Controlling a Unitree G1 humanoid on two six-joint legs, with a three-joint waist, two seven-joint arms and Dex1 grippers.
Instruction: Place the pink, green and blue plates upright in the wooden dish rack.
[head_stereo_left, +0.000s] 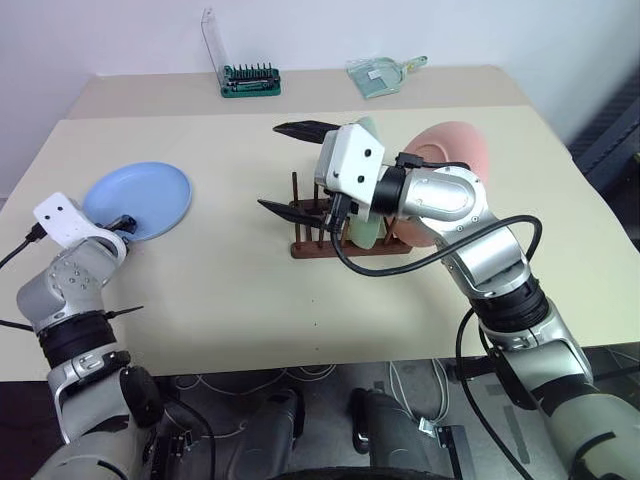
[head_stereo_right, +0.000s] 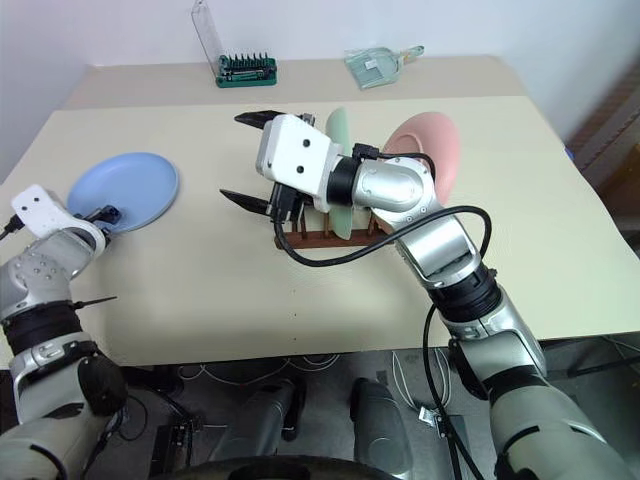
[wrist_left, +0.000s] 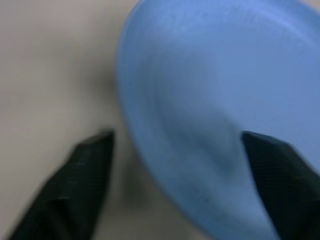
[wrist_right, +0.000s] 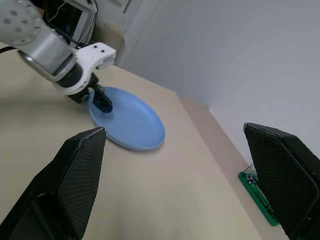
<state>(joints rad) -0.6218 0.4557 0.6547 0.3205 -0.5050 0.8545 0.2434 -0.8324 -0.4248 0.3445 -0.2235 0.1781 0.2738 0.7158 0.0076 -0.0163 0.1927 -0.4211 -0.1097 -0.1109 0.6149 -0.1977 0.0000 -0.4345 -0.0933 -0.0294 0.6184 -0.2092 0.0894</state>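
Two silver robot arms with black, pointed two-finger grippers.
Each arm had rounded silver-grey metal segments, black ribbed collars at the joints and a boxy white wrist housing with small dark screws. A black cable looped beside the right arm (head_stereo_left: 480, 250); the left arm (head_stereo_left: 70, 290) showed rows of small holes.

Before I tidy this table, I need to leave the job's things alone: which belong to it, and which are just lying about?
Job:
blue plate, flat on the table
green plate, upright in the rack
pink plate, upright in the rack
wooden dish rack

Lying about:
tool case
clear dustpan
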